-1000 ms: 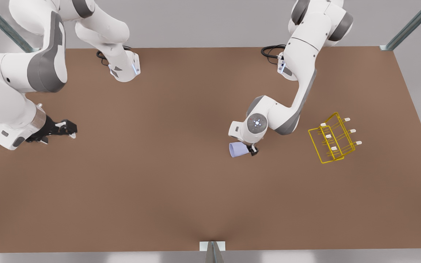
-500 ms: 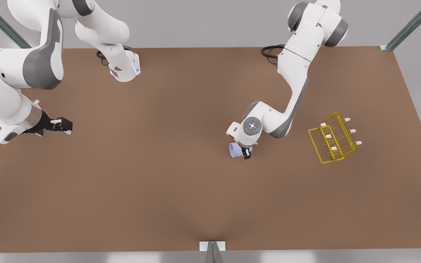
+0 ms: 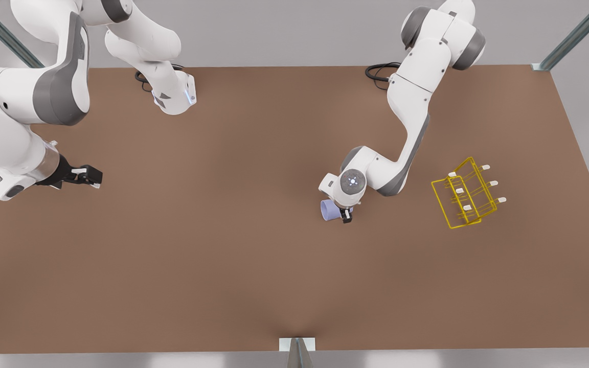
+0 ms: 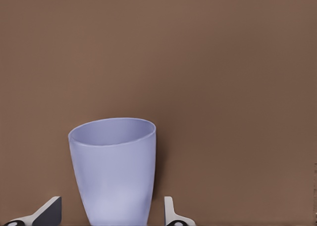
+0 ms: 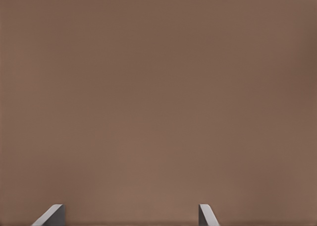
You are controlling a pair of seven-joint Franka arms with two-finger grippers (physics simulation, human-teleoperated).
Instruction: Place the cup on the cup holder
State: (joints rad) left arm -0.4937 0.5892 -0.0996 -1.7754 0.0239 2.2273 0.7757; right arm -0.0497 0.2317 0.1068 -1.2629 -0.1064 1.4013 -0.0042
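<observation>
Cup between fingers on the brown tabletop

The left hand (image 3: 344, 216) straddles the cup (image 3: 329, 210), fingers released; the cup holder (image 3: 466, 194) stands well apart; the right hand (image 3: 87, 176) waits, released.

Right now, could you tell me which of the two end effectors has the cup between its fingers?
The left end effector, mid-table well apart from the cup holder, straddles the cup; the right end effector waits open over bare table.

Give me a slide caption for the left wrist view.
Left claw open around the lavender cup on the brown table.
</observation>
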